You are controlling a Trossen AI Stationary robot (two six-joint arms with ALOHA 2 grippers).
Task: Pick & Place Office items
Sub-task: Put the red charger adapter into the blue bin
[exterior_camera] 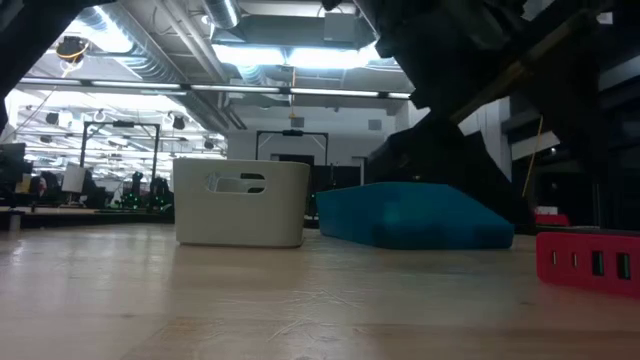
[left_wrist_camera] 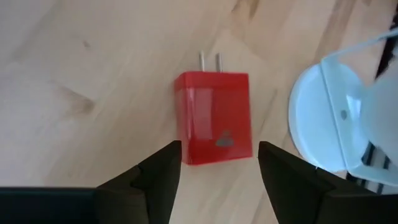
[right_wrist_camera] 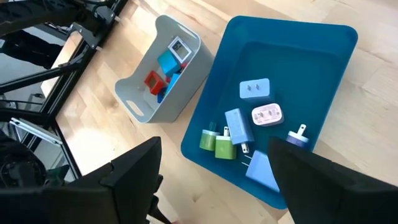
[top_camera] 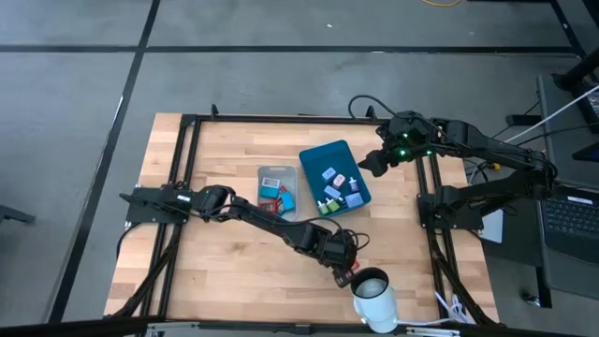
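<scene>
A red plug-in charger (left_wrist_camera: 214, 118) lies flat on the wooden table near its front right, its two prongs pointing away from my left gripper (left_wrist_camera: 217, 165). That gripper is open and low over the charger, one finger on each side of its near end, with small gaps showing. In the high view the charger (top_camera: 346, 278) peeks out under the left gripper (top_camera: 342, 267). My right gripper (right_wrist_camera: 214, 174) hangs open above the teal tray (right_wrist_camera: 292, 28), which holds several small items: white, light blue and green plugs. The grey bin (right_wrist_camera: 180, 93) holds red and blue pieces.
A white round object (left_wrist_camera: 323, 118) stands right beside the charger, at the table's front edge (top_camera: 374, 295). The grey bin (top_camera: 278, 190) and the teal tray (top_camera: 334, 178) sit side by side mid-table. Black frame rails run along the table's left and right sides.
</scene>
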